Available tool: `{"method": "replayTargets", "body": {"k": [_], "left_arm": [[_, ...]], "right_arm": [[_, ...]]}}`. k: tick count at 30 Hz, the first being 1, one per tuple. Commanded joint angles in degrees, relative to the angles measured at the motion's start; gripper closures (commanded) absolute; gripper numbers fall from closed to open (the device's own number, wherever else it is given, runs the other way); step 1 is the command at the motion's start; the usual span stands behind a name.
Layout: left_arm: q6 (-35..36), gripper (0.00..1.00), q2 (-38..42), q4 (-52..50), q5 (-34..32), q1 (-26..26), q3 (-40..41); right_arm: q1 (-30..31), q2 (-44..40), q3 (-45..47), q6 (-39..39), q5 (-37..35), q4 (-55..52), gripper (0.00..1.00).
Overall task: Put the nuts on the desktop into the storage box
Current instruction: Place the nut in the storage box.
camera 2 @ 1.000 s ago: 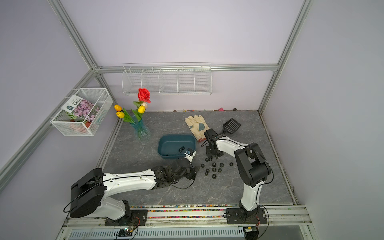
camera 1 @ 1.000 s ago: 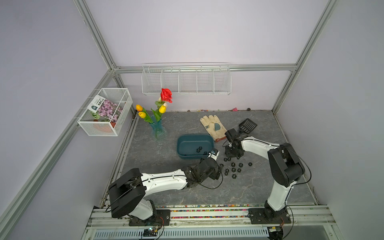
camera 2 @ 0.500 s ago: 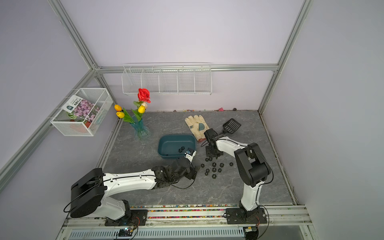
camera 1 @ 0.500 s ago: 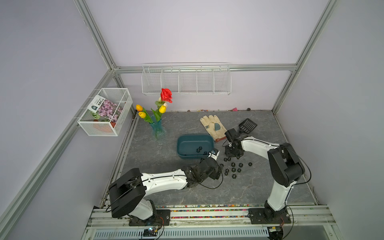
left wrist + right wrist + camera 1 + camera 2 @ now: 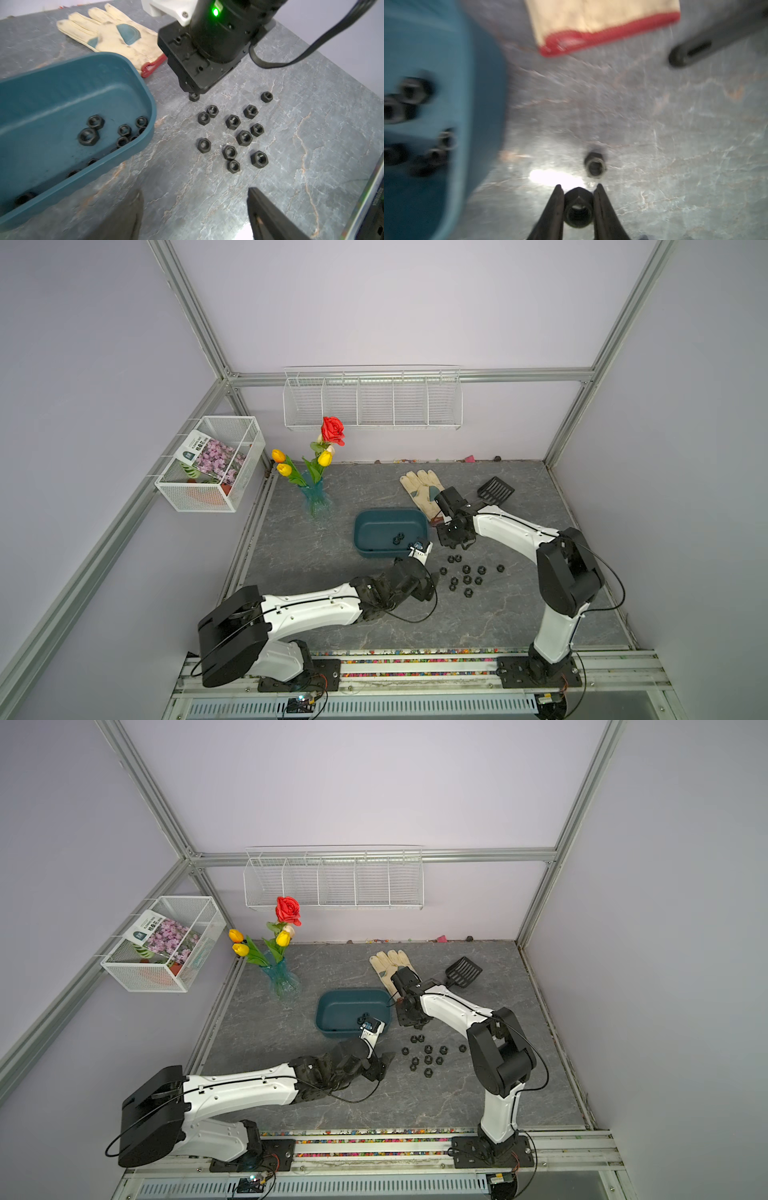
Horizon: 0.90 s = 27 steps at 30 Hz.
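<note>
The right jaws pinch one nut [image 5: 578, 209] low over the bench [image 5: 311, 135], just right of the box [image 5: 62, 87], ready to carry it in. The left jaws hang spread and empty near the loose nuts [image 5: 233, 122], likely to leave room.

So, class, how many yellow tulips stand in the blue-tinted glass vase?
3. A yellow tulip and another lean toward the white wire mesh basket; the third sits just under the red rose. More may be hidden.
</note>
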<state>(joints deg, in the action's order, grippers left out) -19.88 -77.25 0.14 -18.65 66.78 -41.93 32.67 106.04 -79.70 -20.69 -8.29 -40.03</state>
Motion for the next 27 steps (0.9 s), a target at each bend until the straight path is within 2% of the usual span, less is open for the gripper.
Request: {"method": "replayTargets", "body": {"k": [1,9,19,27], "left_arm": [[-1.18,0.19,3.16,-2.81,-4.83,0.19,2.05],[-3.75,0.19,8.43,-7.89,-10.94,-1.75,4.68],[-4.68,0.19,15.42,-7.56,-9.32,-5.67,8.86],[-4.02,0.19,15.69,-5.79,-9.62,-5.94,10.05]], "right_arm": [[1.94,1.20,-4.53,1.40,-0.83,-4.48,0.92],[6.62,9.00,-17.03,2.75,0.81,-8.06,0.92],[8.46,23.57,-33.32,3.24,3.21,-9.71,0.93],[8.55,29.01,-36.24,4.95,2.36,-5.69,0.93]]}}
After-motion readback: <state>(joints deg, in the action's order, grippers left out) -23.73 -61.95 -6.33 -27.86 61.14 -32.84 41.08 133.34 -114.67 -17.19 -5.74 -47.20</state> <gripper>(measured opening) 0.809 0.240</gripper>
